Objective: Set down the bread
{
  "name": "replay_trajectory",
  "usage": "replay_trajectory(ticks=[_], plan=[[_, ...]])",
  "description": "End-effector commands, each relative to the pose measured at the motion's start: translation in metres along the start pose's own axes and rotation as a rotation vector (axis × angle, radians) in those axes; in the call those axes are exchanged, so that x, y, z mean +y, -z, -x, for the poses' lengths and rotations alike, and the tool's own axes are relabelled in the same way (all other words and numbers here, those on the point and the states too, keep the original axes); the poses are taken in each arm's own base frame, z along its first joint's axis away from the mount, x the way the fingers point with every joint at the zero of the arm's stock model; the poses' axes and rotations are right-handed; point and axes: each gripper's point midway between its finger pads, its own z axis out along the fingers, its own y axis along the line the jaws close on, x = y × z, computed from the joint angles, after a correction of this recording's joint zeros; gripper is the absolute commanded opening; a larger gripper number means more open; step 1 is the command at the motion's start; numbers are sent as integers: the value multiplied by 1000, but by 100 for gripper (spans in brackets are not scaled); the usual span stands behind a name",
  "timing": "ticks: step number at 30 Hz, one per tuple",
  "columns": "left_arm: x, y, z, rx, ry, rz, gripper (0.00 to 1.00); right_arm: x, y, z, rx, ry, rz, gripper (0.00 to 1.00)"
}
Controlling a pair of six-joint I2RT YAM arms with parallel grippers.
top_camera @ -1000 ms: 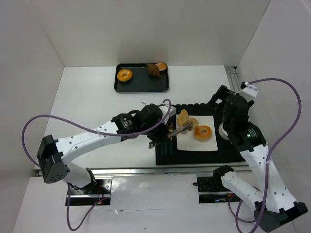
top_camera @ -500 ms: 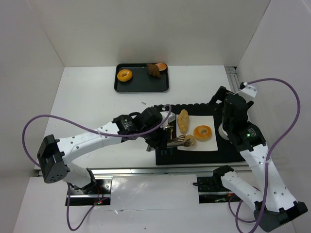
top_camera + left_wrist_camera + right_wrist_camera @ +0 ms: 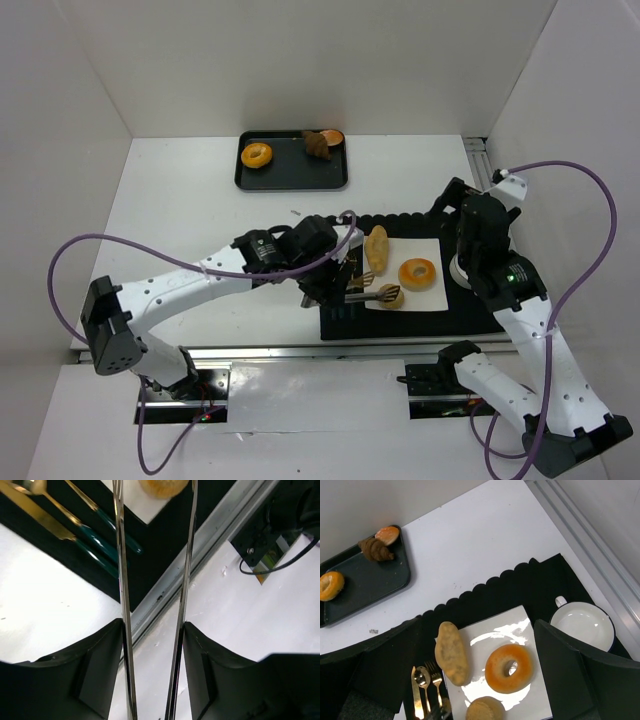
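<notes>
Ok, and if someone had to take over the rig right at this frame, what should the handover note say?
Left gripper: half open on the tongs, whose tips flank the small bun; whether they squeeze it is unclear.
Right gripper: open, empty, held above the mat.
Things: the bun sits at the near edge of the plate, beside a long roll and a doughnut. More pastries lie on the far tray.
Done: bun on the plate.
Left: probably release it and draw the tongs away.
</notes>
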Motion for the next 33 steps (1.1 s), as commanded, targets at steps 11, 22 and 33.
replay_trajectory(ticks=[11,22,33], plan=[[148,79,21,-364,407,542,56,12,-8,-11,42,3,46,100],[234,27,-21,-404,611,703,70,27,-33,-53,156,28,76,100],[215,83,53,-466,566,647,100,48,-75,-108,356,104,53,100]])
